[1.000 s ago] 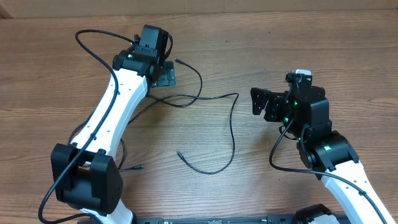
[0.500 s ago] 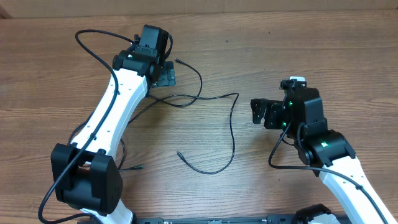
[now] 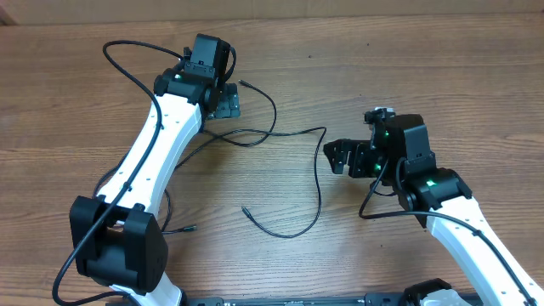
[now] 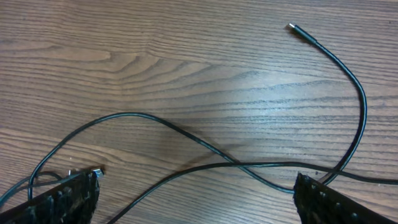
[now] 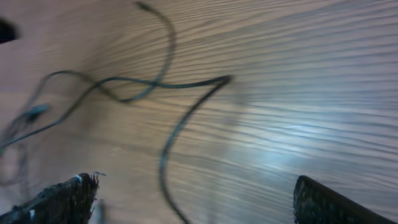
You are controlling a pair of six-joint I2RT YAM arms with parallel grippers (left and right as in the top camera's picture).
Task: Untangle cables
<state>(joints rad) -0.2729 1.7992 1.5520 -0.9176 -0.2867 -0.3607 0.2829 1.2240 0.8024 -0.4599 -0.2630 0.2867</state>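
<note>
1. Overhead, find the left gripper (image 3: 223, 102) at the far side of the table (image 3: 442, 59), pointing down at the wood, spread wide and clamping nothing.
2. Check its wrist view for what the top view hides: two dark fingers (image 4: 62, 199) at the bottom corners, well apart, with two strands of the cables (image 4: 186, 134) crossing on the wood between them. Touching the fingers or merely below them: cannot tell.
3. Follow one strand in that view up and to the right to a silvery plug end (image 4: 291, 26) lying free on the wood. Overhead, see the same end only as a small dark tip near the left wrist.
4. Find the right gripper (image 3: 340, 157) overhead, right of the middle, turned sideways toward the left, likewise opened wide and empty. Note it just beside the long cord's upright run, yet apart from it.
5. Turn to the right wrist view for a blurred, closer look: fingertips (image 5: 56, 199) at the lower corners, far apart, with a looping cord on the wood ahead and one strand running to the bottom edge of the frame between them.
6. Go back overhead for the whole layout: loose cords across the middle of the table between the two arms, the long one dropping from a sharp bend into a shallow loop ending in a small plug (image 3: 245, 209).
7. Look near the base of the left arm (image 3: 161, 144) for a second plug (image 3: 192, 227), its cord partly hidden beneath that arm.
</note>
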